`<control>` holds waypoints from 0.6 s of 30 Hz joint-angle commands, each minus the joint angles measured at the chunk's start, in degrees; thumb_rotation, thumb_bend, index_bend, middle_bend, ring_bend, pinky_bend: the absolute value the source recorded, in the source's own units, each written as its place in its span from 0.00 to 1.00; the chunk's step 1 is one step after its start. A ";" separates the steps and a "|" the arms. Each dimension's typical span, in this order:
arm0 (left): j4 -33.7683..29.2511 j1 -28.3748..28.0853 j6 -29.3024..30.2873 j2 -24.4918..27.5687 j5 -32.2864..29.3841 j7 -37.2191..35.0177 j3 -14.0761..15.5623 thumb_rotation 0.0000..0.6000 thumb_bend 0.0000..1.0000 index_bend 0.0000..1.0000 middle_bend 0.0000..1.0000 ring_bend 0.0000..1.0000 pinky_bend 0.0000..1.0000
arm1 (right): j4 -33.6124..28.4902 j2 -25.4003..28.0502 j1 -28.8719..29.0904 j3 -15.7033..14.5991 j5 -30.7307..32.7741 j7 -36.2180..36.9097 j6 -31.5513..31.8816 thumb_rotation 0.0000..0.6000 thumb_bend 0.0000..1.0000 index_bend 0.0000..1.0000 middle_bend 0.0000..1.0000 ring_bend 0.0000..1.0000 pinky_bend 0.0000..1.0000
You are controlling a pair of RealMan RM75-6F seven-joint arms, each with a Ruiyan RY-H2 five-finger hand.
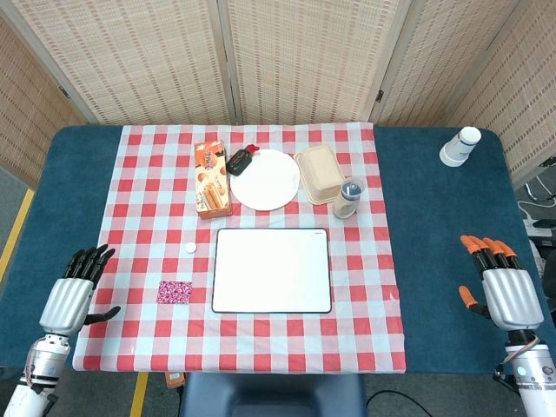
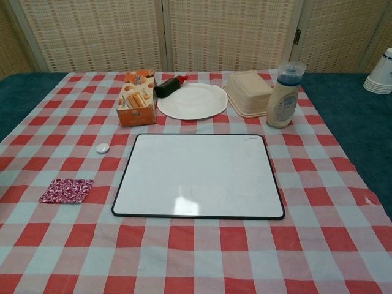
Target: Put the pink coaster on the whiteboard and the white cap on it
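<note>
A staged test room rather than a home: woven folding screens (image 1: 287, 61) fence off a table (image 1: 434, 226) under a checked cloth (image 1: 139, 217), yellow tape (image 1: 16, 230) marks the floor, and cables (image 1: 534, 213) trail alongside.

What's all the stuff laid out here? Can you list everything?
whiteboard: 1, white with a black edge, centre of the cloth
pink coaster: 1, left of the whiteboard
white cap: 1, near the whiteboard's upper left corner
snack box: 1, orange, behind the whiteboard
plate: 1, white
small bottle: 1, black and red, by the plate
container: 1, beige
bottle: 1, blue-capped
paper cups: a stack, white, far right
left robot hand: open
right robot hand: open
</note>
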 commanded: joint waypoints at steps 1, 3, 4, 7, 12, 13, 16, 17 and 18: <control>-0.03 -0.04 -0.13 -0.10 -0.07 0.14 0.11 1.00 0.10 0.00 0.00 0.00 0.00 | 0.09 0.14 -0.19 -0.08 -0.72 0.55 0.63 1.00 0.30 0.10 0.12 0.00 0.14; -0.05 0.00 -0.03 -0.22 -0.01 0.40 0.16 1.00 0.10 0.00 0.00 0.00 0.00 | 0.18 0.23 -0.34 -0.19 -1.10 1.04 0.91 1.00 0.30 0.10 0.12 0.00 0.14; -0.12 0.01 0.02 -0.24 0.03 0.47 0.17 1.00 0.10 0.00 0.00 0.00 0.00 | 0.21 0.29 -0.37 -0.20 -1.14 1.20 0.94 1.00 0.30 0.10 0.12 0.00 0.14; -0.48 0.10 0.30 -0.16 0.30 0.80 0.25 1.00 0.10 0.00 0.00 0.00 0.00 | 0.20 0.47 -0.41 -0.13 -1.09 1.54 0.97 1.00 0.30 0.10 0.12 0.00 0.14; -1.13 0.19 0.54 0.22 0.30 1.36 0.19 1.00 0.10 0.00 0.00 0.00 0.00 | 0.19 0.70 -0.46 -0.20 -1.30 2.12 0.93 1.00 0.30 0.10 0.12 0.00 0.14; -1.16 0.14 0.50 0.25 0.25 1.43 0.12 1.00 0.10 0.00 0.00 0.00 0.00 | 0.22 0.69 -0.44 -0.19 -1.32 2.11 0.92 1.00 0.29 0.10 0.12 0.00 0.14; -0.88 0.05 0.64 0.04 0.16 1.17 -0.18 1.00 0.10 0.00 0.00 0.00 0.00 | 0.30 0.56 -0.35 -0.08 -1.22 2.00 0.85 1.00 0.30 0.10 0.12 0.00 0.14; -0.54 0.05 0.80 -0.16 0.11 1.14 -0.32 1.00 0.10 0.00 0.00 0.00 0.00 | 0.23 0.54 -0.31 -0.04 -1.15 1.89 0.80 1.00 0.30 0.10 0.12 0.00 0.14; -0.06 0.03 0.92 -0.39 0.04 1.25 -0.45 1.00 0.11 0.00 0.00 0.00 0.00 | 0.18 0.45 -0.25 0.05 -1.17 1.74 0.85 1.00 0.29 0.10 0.12 0.00 0.14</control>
